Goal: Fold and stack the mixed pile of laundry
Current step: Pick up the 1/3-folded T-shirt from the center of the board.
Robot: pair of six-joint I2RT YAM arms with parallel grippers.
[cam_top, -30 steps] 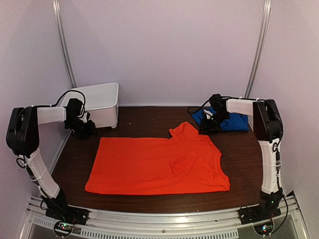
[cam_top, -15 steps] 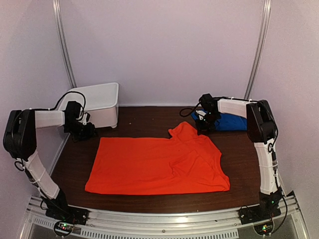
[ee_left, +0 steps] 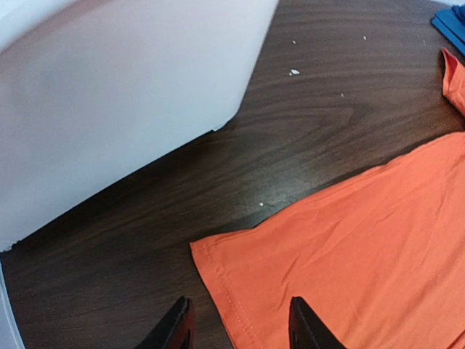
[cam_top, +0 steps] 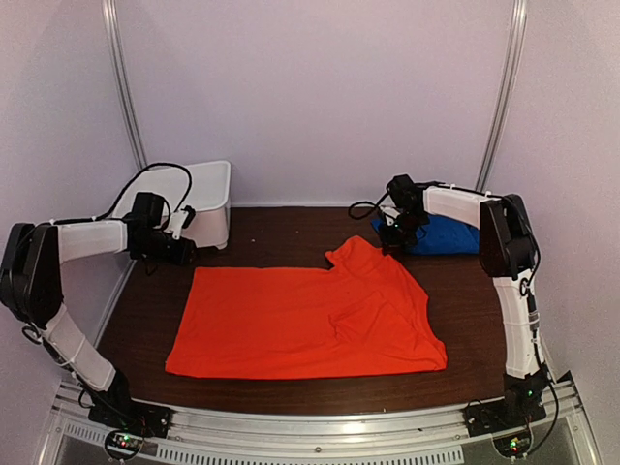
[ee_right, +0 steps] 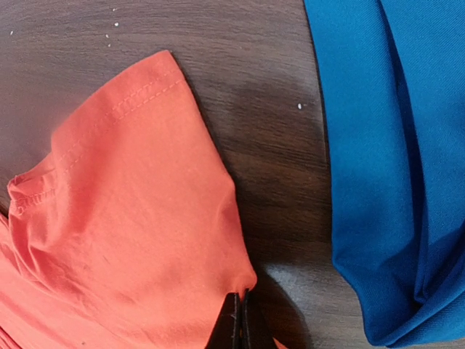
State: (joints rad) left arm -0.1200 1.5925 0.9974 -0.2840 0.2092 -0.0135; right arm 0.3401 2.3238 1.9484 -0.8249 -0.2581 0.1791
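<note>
Right fingers (ee_right: 234,327), mostly cut off below, pinch the orange-red T-shirt (ee_right: 138,203).

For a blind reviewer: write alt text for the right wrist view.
The right pincer is shut on the sleeve edge of the orange-red T-shirt, which lies on a dark wooden table. A blue garment lies beside it, not touching.

We find the overhead view evenly and softly lit, slightly grainy, with a pale sheen on the dark table (cam_top: 281,225) along its far edge. In the left wrist view the white bin (ee_left: 109,94) looks washed out and soft, while the right wrist view is sharp, with a dim shadow on the wood beside the orange-red T-shirt (ee_right: 138,218)
</note>
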